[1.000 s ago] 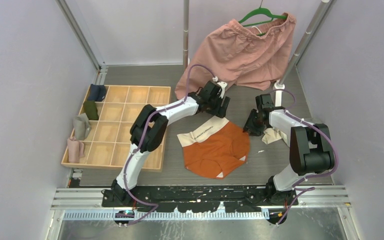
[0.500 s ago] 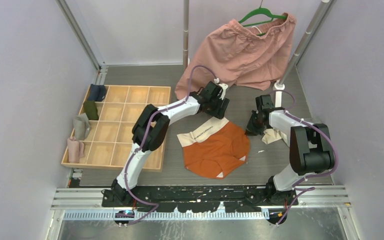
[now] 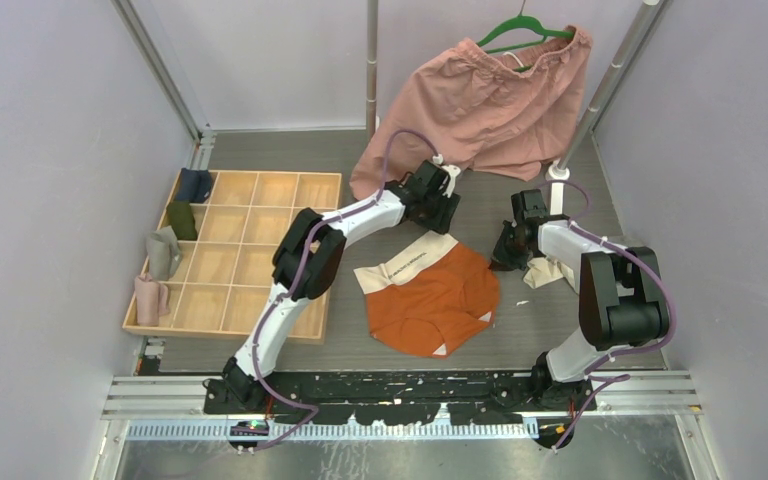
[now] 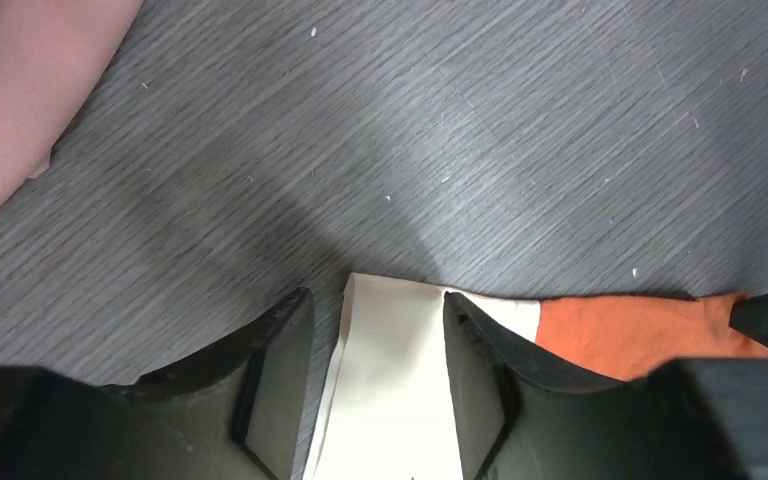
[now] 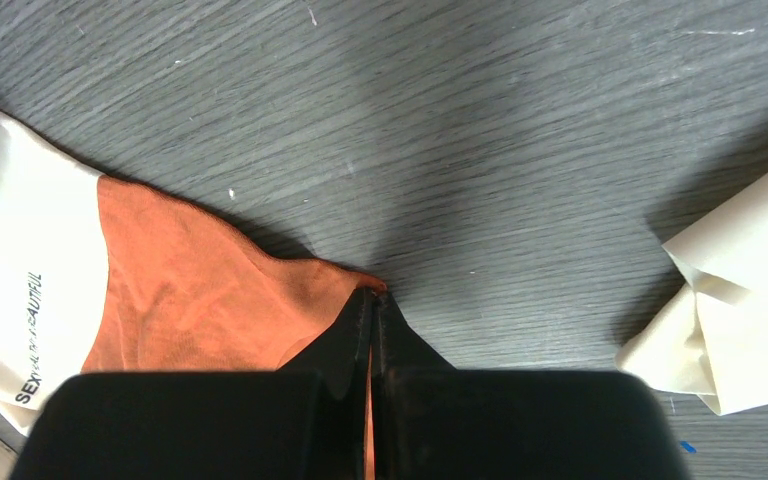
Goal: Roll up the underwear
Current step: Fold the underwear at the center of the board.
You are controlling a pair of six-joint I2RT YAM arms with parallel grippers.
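The rust-orange underwear (image 3: 435, 300) lies flat on the dark table, its cream-white waistband (image 3: 405, 263) toward the back left. My left gripper (image 3: 438, 222) is open at the waistband's far end; in the left wrist view the waistband (image 4: 400, 380) lies between its fingers (image 4: 280, 380), around the gripper's middle (image 4: 377, 297). My right gripper (image 3: 503, 258) is shut on the underwear's right corner; the right wrist view shows orange cloth (image 5: 210, 300) pinched at its tips (image 5: 375, 297). A crumpled cream-white cloth (image 3: 547, 272) lies beside the right gripper. A small rolled grey cloth shows in the tray at the left.
A wooden compartment tray (image 3: 260, 190) stands at the left, with several small rolled garments along its left side. Big pink shorts (image 3: 490, 100) hang on a green hanger at the back, reaching the table behind the left gripper. Two metal poles stand at the back.
My left arm has shifted a little to the right, its gripper staying at the waistband's far end. The right arm and the underwear have hardly moved.
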